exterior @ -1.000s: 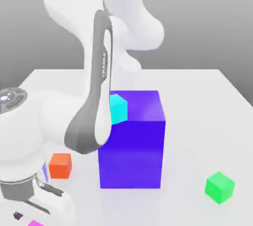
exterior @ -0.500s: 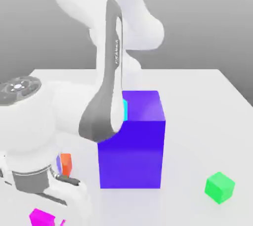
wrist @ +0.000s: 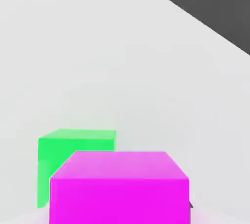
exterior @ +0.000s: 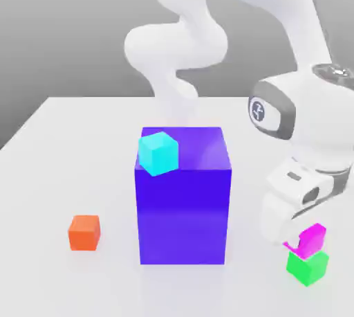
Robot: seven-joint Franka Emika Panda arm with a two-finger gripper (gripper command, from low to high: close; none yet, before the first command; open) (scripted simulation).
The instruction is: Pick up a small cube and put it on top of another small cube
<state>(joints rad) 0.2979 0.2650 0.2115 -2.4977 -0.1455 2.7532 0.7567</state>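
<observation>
The small magenta-pink cube (exterior: 314, 237) is held just above the small green cube (exterior: 308, 268) at the front of the exterior view's right, a little askew. My gripper (exterior: 301, 232) comes down on the magenta cube from above and touches it. The hand view has the magenta cube (wrist: 119, 187) up close, with the green cube (wrist: 73, 145) partly hidden behind it.
A big blue-purple block (exterior: 183, 198) stands mid-table with a small cyan cube (exterior: 158, 153) on its top corner. A small orange cube (exterior: 84, 232) lies on the white table (exterior: 76, 142) to the exterior view's left. The arm's white links rise behind the block.
The arm swung from the exterior view's left to its right, carrying the magenta cube to just above the green cube. The cyan and orange cubes are now uncovered.
</observation>
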